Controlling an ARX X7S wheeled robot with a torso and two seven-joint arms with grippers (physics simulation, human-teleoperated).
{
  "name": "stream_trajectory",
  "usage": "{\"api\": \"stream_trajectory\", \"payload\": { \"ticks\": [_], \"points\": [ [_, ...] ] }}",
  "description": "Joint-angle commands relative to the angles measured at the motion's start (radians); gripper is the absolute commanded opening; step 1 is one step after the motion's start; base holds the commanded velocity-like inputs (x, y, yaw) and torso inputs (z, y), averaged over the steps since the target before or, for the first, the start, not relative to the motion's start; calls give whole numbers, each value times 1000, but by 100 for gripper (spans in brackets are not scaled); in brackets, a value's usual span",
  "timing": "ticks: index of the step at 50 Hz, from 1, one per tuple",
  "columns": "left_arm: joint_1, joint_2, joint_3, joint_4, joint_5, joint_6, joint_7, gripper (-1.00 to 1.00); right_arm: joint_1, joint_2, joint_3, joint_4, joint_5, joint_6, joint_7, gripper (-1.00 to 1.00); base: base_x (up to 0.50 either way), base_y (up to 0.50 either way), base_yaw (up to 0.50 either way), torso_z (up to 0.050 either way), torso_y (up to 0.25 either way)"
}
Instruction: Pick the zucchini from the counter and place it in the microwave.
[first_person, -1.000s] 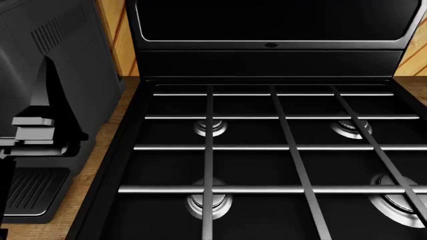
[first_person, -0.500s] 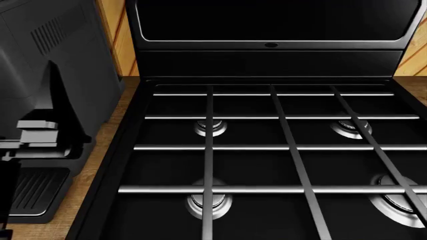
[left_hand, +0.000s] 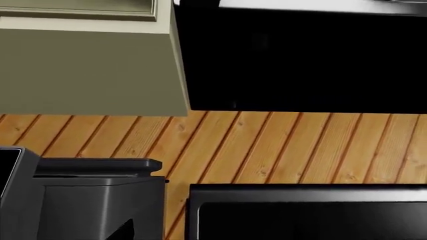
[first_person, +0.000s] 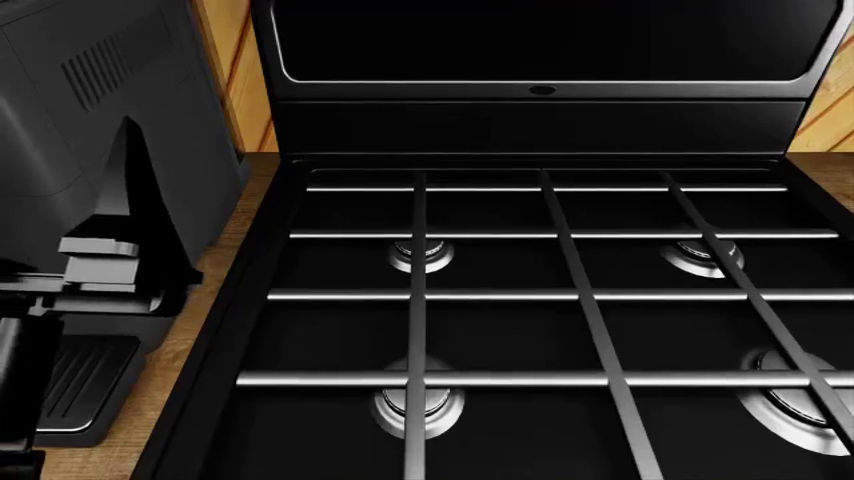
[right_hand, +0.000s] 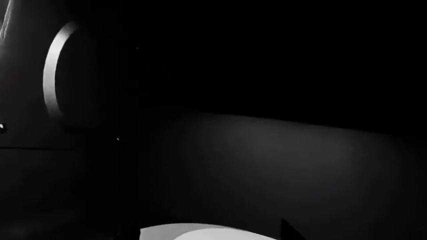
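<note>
Mostly stove (first_person: 561, 310) in the head view: black gas top with grey grates, filling the bench (first_person: 174, 380) from well left of its middle almost to the right edge. Its black back panel stands behind it. Coffee machine (first_person: 94, 150) stands at the bench's left edge. Left arm (first_person: 80, 280) pokes in beside it; its tool can't be made out. Right tool not seen, right wrist view nearly black. Zucchini not visible anywhere.
</note>
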Motion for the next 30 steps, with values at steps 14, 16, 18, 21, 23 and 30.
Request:
{"api": "stream_trajectory", "payload": {
  "ticks": [14,16,18,21,23,30],
  "points": [
    [-83,46,32,1,-17,-67,34,100,-251,-27,-42,-996,-617,559,-716,100,0,0,0,0,0],
    [-89,54,38,-3,-16,-72,38,100,-270,-27,-41,-1028,-882,559,-875,100,0,0,0,0,0],
    [-91,58,41,-5,-14,-74,41,100,-288,-27,-43,-1056,-985,559,-978,100,0,0,0,0,0],
    [-85,57,41,-6,-11,-70,43,100,-311,-27,-47,-1099,-1185,559,-1178,100,0,0,0,0,0],
    [-82,58,42,-10,-9,-67,45,100,-332,-27,-52,-1140,-1197,559,-1184,100,0,0,0,0,0],
    [-88,61,43,-12,-11,-70,48,100,-404,-27,-61,-1266,-1230,559,-1185,100,0,0,0,0,0]
  ]
}}
